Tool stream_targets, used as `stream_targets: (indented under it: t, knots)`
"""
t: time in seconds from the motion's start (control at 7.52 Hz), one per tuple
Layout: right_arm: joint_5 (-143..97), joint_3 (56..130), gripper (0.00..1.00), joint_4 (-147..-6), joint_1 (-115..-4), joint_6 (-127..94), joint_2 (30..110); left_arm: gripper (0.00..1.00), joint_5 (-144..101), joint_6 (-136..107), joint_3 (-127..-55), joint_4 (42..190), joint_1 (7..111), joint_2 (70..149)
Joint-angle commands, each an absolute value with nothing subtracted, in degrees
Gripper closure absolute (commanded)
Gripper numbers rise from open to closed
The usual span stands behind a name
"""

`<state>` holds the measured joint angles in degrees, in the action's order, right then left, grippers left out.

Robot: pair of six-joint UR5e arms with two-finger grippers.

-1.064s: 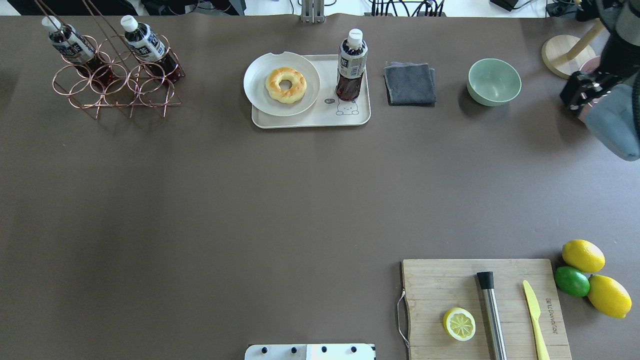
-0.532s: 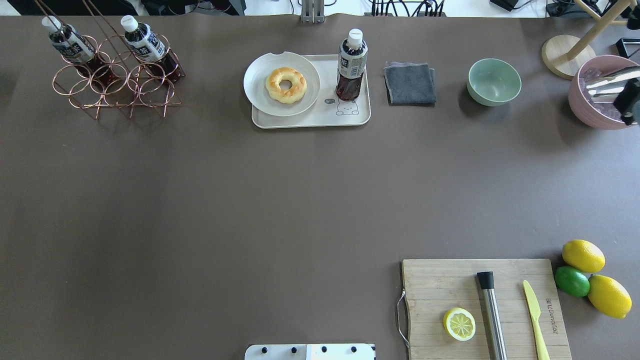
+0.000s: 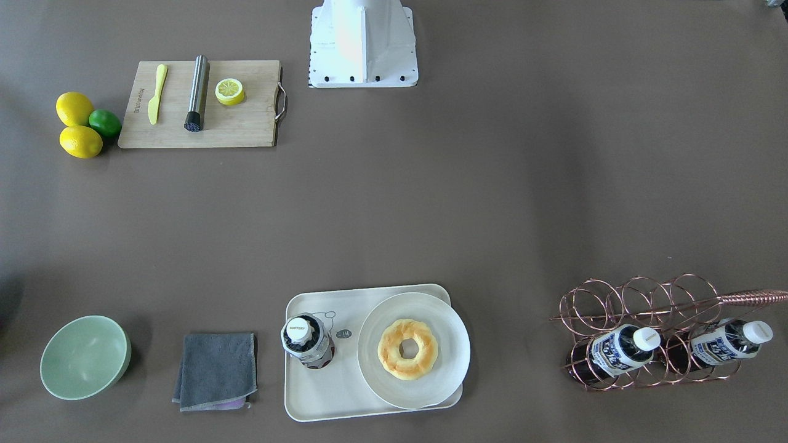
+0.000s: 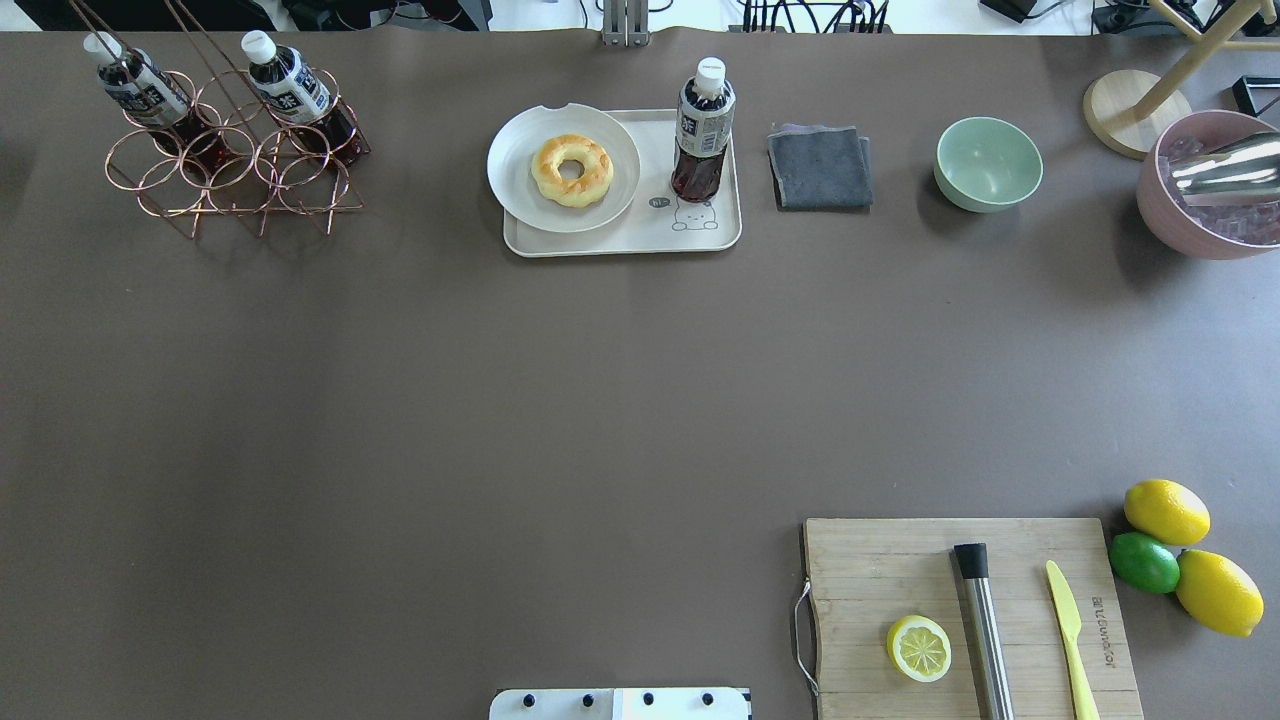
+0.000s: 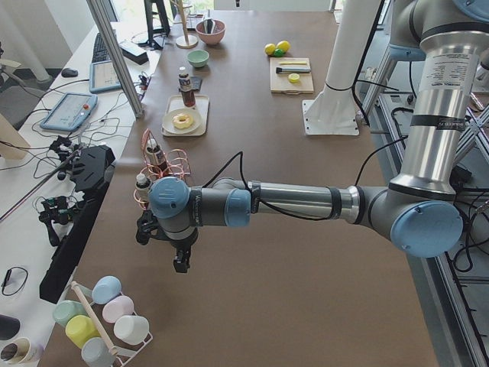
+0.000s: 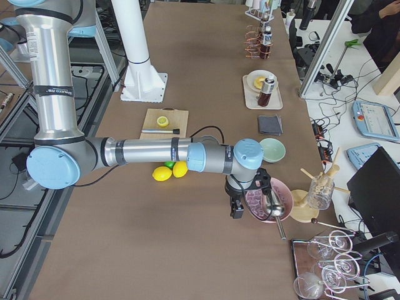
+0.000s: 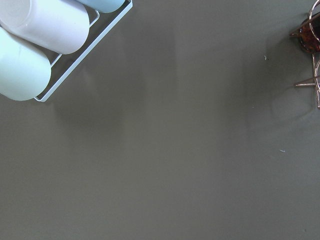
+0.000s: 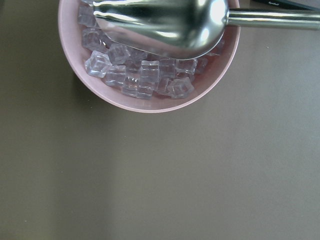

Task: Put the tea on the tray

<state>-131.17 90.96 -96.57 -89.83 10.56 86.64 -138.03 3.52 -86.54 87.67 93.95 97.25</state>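
The tea [image 4: 703,130] stands upright on the tray [image 4: 620,243] at the upper middle of the overhead view, on the tray's right end just above the bear drawing [image 4: 694,214] and beside the round plate [image 4: 508,160] carrying a doughnut [image 4: 571,169]. Two more bottles [image 4: 290,85] lean in the copper wire rack [image 4: 230,180] at upper left. The left pincer [image 5: 181,261] hangs over the worktop [image 4: 600,400] near that rack. The right pincer [image 6: 237,208] hangs beside the pink bowl of ice [image 8: 150,106]. Whether either pincer is open or closed cannot be told.

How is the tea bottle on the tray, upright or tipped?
Upright: the clear tea bottle stands on the cream rectangular tray, cap up.
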Motion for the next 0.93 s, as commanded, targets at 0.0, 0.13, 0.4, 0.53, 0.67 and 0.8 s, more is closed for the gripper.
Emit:
stream_targets:
  t: [0.0,0.13,0.4,0.53,0.67,0.8]
  knots:
    - [-131.66,89.91,0.0,-95.45,-91.23,10.28,86.84,0.02,-137.99,3.43,-86.48,87.45,93.87,97.65]
    - [-131.66,90.0,0.0,-95.45,-91.23,10.11,86.66,0.02,-137.99,3.43,-86.57,87.45,93.95,97.47]
    - [-131.66,90.26,0.0,-95.45,-91.23,10.11,86.4,0.02,-137.99,3.43,-86.57,87.45,93.96,97.38]
    - [-131.66,90.35,0.0,-95.45,-91.23,10.11,86.31,0.02,-137.99,3.43,-86.57,87.45,93.96,97.38]
    - [-131.66,90.35,0.0,-95.45,-91.23,10.11,86.13,0.02,-137.99,3.43,-86.66,87.45,93.96,97.38]
    - [-131.66,90.35,0.0,-95.45,-91.32,10.11,86.05,0.02,-137.99,3.43,-86.57,87.45,93.96,97.38]
